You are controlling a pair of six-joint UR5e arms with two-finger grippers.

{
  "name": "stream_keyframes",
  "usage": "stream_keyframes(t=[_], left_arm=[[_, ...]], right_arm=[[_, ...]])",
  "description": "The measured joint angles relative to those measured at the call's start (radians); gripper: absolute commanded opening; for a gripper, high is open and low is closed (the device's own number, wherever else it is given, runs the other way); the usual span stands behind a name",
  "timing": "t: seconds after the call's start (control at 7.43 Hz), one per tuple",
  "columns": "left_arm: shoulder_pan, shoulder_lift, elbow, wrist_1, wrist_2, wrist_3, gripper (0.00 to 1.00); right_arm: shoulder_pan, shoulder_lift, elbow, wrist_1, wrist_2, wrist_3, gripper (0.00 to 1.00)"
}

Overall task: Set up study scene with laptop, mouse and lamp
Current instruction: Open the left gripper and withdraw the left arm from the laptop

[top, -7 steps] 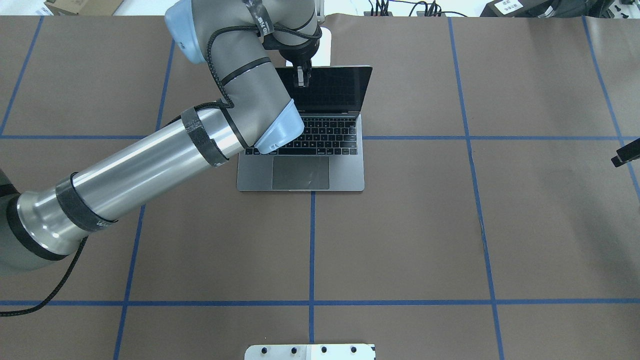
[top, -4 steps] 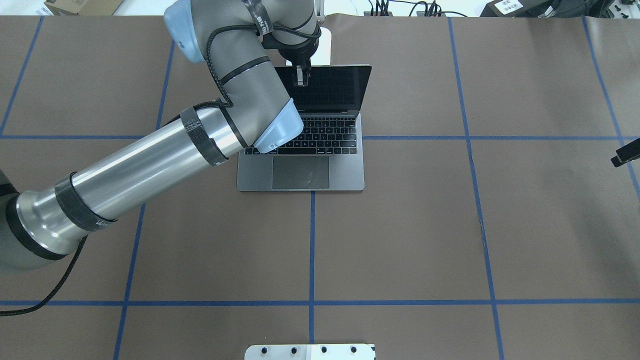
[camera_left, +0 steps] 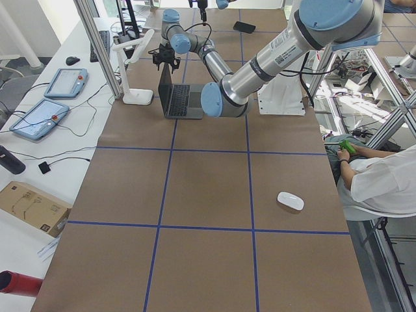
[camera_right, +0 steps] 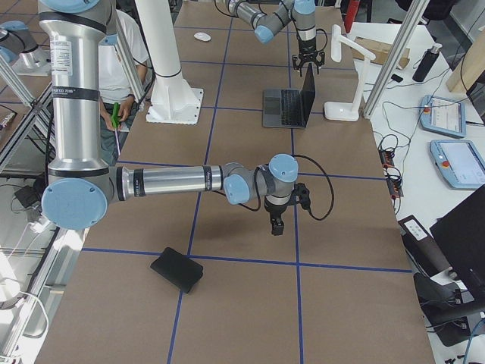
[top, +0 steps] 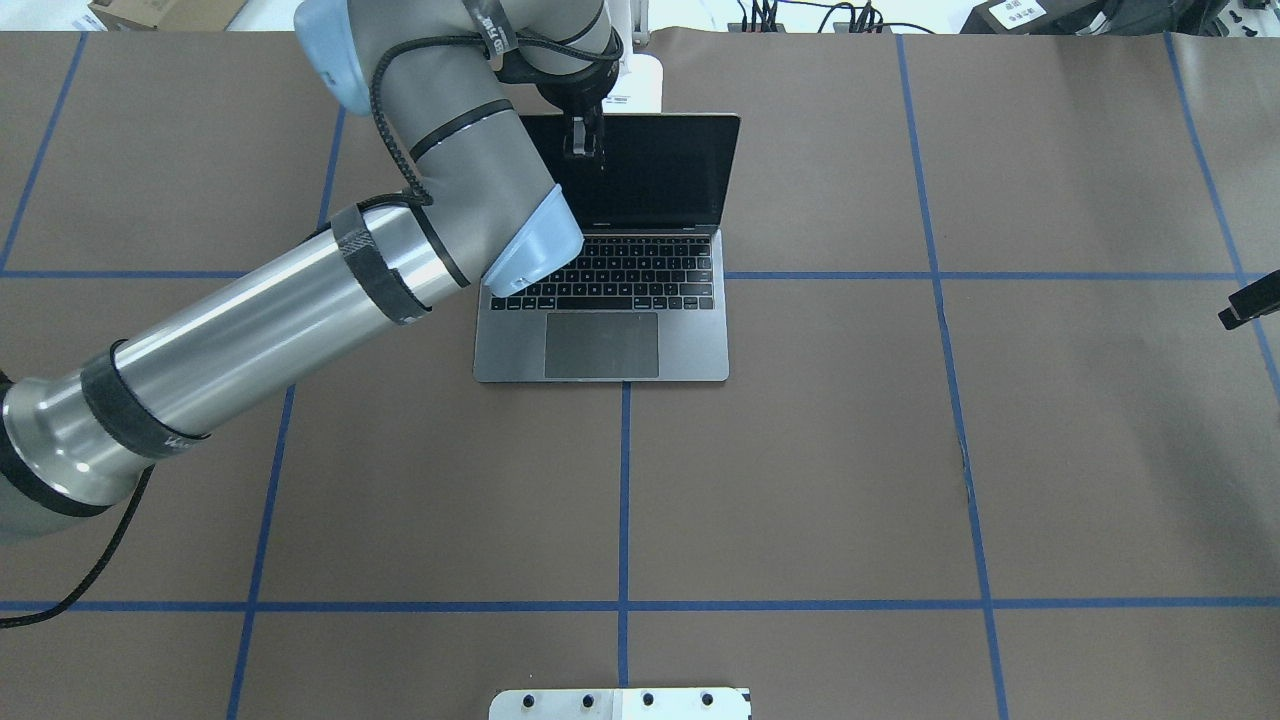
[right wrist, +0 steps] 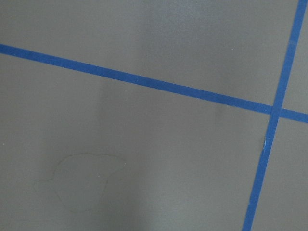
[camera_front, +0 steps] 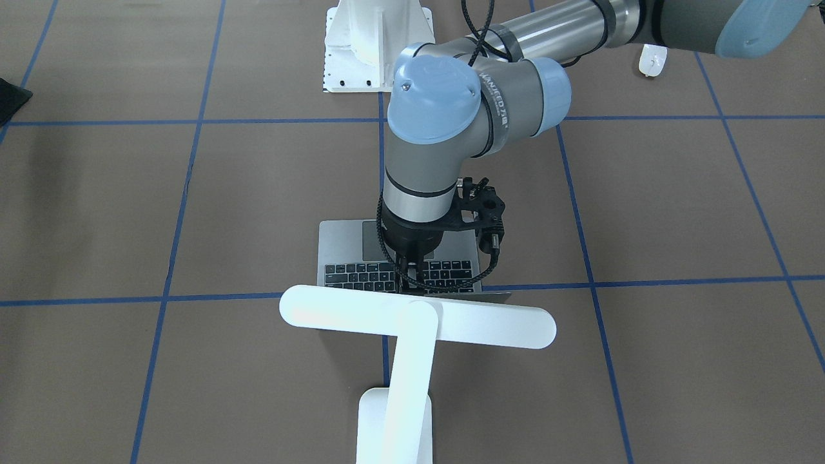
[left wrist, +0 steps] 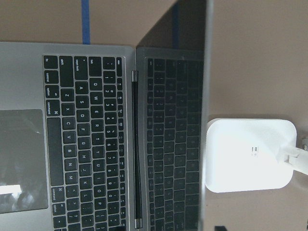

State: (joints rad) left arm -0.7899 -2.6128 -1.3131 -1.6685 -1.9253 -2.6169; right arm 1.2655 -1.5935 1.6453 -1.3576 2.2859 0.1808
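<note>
We are opening the left tool's jaws at the lid edge of the laptop (top: 690, 350); whether it pinched or pressed, we cannot tell. It is sitting open on the surface (top: 800, 450), the lamp (camera_front: 490, 325) standing just behind its crosswise hinge.

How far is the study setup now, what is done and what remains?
Done: the laptop stands open and the lamp stands just behind its screen. In hand: the left gripper is at the screen, probably setting the lid angle. Left: the mouse lies far off toward the table's left end, and the right gripper hangs over bare table, not near it.
</note>
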Motion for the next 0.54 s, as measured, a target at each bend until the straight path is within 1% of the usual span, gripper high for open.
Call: stream_keyframes(t=[0.27, 0.4, 0.54], left_arm=[[-0.035, 0.151, -0.197, 0.016, -0.045, 0.041, 0.82], [-0.062, 0.248, -0.309, 0.031, -0.08, 0.105, 0.93], [-0.09, 0.351, -0.416, 0.043, -0.107, 0.2, 0.96]], right_arm=[[0.0, 0.005, 0.003, 0.0, 0.002, 0.002, 1.0], [0.0, 0.007, 0.006, -0.001, 0.005, 0.006, 1.0], [0.0, 0.008, 0.01, 0.0, 0.007, 0.009, 1.0]])
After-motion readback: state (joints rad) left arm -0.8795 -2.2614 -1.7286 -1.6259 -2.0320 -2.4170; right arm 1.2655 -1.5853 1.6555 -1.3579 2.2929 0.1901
